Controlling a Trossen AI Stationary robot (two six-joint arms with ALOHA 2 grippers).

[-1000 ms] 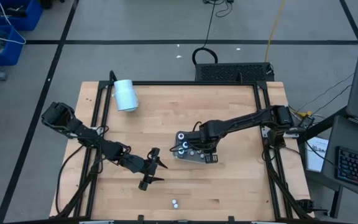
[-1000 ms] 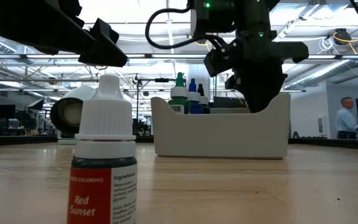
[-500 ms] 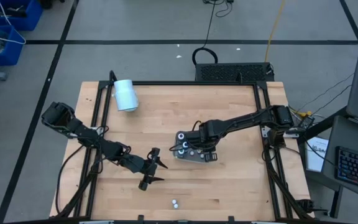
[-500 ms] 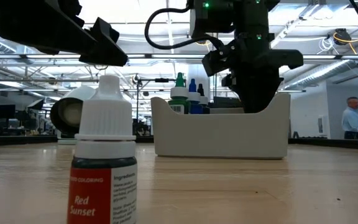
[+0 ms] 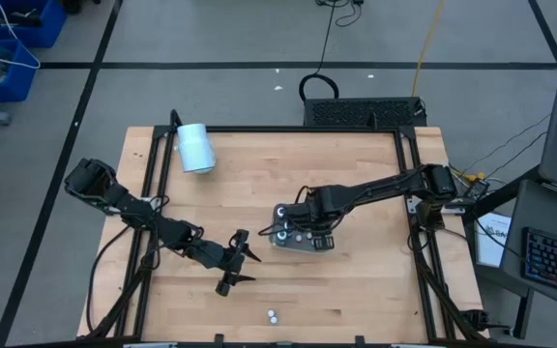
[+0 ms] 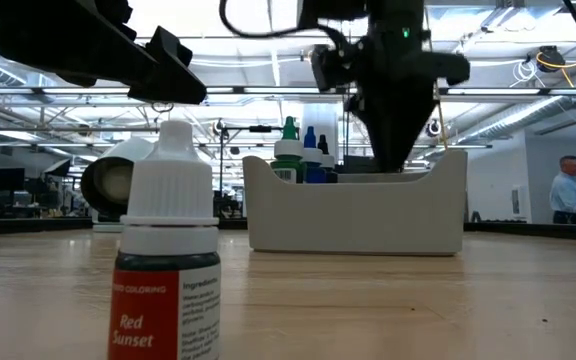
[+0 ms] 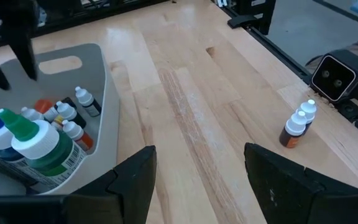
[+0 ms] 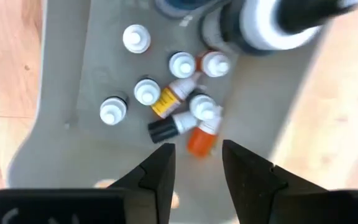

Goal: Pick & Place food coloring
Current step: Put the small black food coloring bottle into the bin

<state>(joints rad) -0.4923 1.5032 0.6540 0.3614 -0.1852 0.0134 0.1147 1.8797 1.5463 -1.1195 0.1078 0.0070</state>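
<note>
Nearest the low camera, two small food coloring bottles (image 5: 272, 315) stand at the counter's (image 5: 356, 290) front edge, one labelled Red Sunset (image 6: 167, 290). The left tool (image 5: 243, 267) hovers behind them, fingers wide and holding nothing. Farther back, the right tool (image 8: 194, 168) hangs above the grey tray (image 5: 309, 246), fingers apart and gripping nothing, over small bottles (image 8: 179, 112) standing and lying inside. A white cylinder (image 5: 195, 148) lies at the far left.
</note>
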